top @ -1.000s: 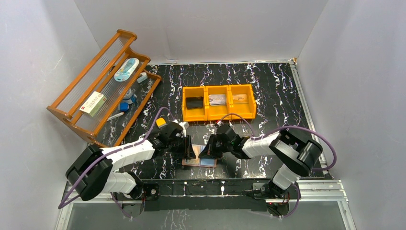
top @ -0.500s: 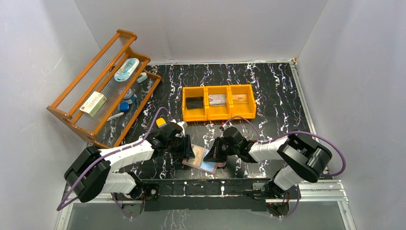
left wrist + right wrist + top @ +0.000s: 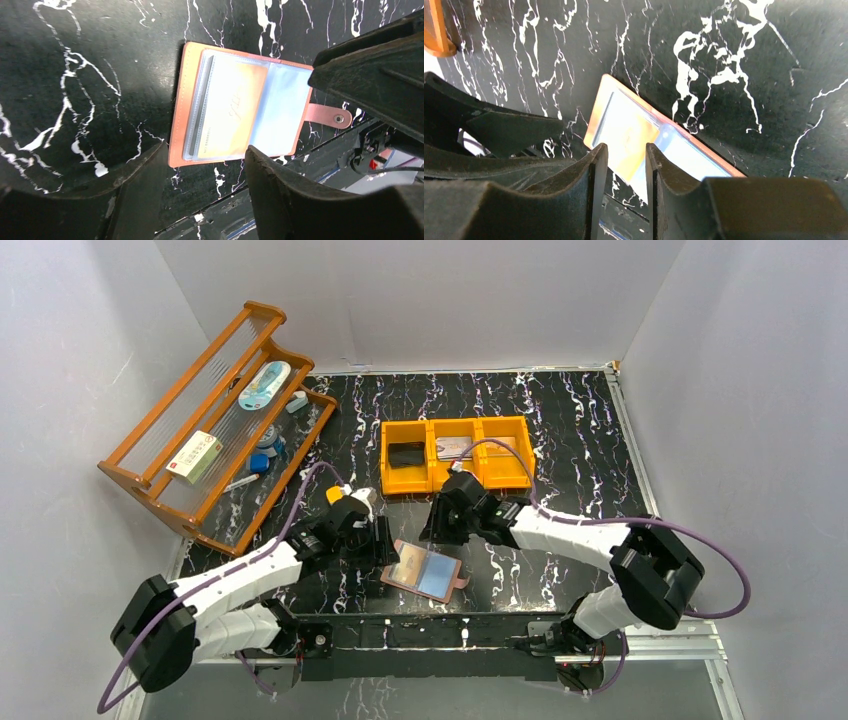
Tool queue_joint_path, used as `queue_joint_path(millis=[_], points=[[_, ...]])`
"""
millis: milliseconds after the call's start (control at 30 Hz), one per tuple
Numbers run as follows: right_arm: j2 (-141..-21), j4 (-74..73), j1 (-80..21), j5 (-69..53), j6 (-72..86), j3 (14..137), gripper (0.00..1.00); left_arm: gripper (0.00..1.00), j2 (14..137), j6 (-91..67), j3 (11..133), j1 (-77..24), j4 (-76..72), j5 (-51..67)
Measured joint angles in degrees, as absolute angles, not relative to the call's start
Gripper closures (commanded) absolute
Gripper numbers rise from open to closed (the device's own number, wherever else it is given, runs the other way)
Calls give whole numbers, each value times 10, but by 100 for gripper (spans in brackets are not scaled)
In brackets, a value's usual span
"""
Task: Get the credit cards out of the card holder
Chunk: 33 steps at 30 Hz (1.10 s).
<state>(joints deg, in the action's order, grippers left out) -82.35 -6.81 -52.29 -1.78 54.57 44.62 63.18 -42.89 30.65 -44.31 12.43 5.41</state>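
Observation:
The salmon-pink card holder [image 3: 425,573] lies open and flat on the black marbled table, near the front edge. In the left wrist view the card holder [image 3: 176,125] shows a yellow-orange card [image 3: 232,112] in its pale blue slots, with more card edges stacked behind it, and its snap tab [image 3: 330,116] sticks out at the right. My left gripper [image 3: 384,544] is open and empty just left of the holder, and the left wrist view shows its gap [image 3: 205,165] wide. My right gripper [image 3: 438,530] hovers above and behind the holder, its narrow gap [image 3: 625,157] empty over the card [image 3: 634,142].
An orange three-compartment tray [image 3: 457,483] stands behind the grippers, holding a dark card [image 3: 406,454], a grey card [image 3: 455,448] and a tan card [image 3: 503,445]. A wooden rack [image 3: 215,420] with small items stands at the back left. White walls enclose the table.
The right gripper has lifted off the holder and drawn back toward the tray. The holder now lies fully open, turned slightly. The left gripper has shifted a little left and back.

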Motion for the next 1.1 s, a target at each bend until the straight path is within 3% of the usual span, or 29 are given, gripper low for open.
queue_joint_path(millis=[400,967,1100], points=[[-907,-203,-601,94,552,524,62,39,589,-437,307,-423,180,-12],[-932,-236,-639,125,570,562,60,39,589,-437,307,-420,177,-7],[-950,-237,-639,126,572,562,67,39,589,-437,307,-420,171,-4]])
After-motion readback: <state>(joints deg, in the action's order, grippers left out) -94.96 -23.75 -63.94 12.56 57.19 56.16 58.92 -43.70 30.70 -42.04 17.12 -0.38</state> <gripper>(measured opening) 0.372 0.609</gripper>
